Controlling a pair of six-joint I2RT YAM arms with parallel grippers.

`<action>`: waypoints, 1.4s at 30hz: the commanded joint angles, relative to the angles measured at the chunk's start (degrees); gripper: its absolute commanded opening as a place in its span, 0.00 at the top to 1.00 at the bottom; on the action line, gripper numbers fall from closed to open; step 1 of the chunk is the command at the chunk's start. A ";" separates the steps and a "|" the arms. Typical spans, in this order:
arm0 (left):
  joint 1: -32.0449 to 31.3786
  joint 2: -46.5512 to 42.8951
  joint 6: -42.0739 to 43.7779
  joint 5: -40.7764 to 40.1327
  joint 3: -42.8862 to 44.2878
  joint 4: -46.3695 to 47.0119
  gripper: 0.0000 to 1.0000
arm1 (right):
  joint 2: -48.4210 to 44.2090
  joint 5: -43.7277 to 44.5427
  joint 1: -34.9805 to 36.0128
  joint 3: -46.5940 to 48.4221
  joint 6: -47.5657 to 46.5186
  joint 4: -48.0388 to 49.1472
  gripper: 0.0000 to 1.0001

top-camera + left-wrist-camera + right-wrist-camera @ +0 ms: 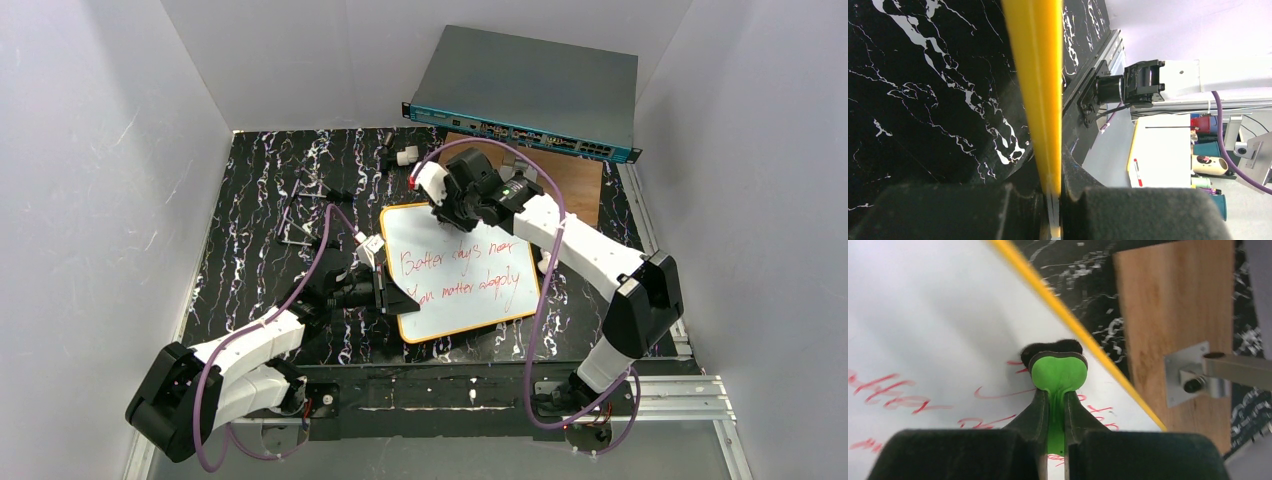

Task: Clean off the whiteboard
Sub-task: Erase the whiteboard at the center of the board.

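On the black worktop (260, 200), the left gripper (385, 292) clamps the left rim of the whiteboard (460, 312), while the right gripper (450, 217) pinches a green eraser (1058, 371) near its far edge.

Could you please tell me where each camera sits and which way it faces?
Top: above and behind, looking down on the table; left arm, right arm and whiteboard show.
Left wrist: on the left arm, looking along the left tool, shut on the whiteboard's yellow rim.
Right wrist: looking down the right tool, shut on a green eraser, at the whiteboard.
Shared: top and right wrist both show the red writing.
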 commanded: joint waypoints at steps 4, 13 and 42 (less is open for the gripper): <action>-0.76 -0.77 6.86 2.02 1.72 2.40 1.00 | -2.05 -21.17 0.96 -1.60 -7.43 -9.94 0.99; -0.79 -0.89 6.74 2.06 1.50 2.31 1.00 | -0.41 3.25 -1.30 -0.13 4.04 2.71 0.99; -0.76 -0.05 7.10 2.81 2.15 2.40 1.00 | -2.41 -2.40 -1.93 -3.36 -1.13 0.41 0.99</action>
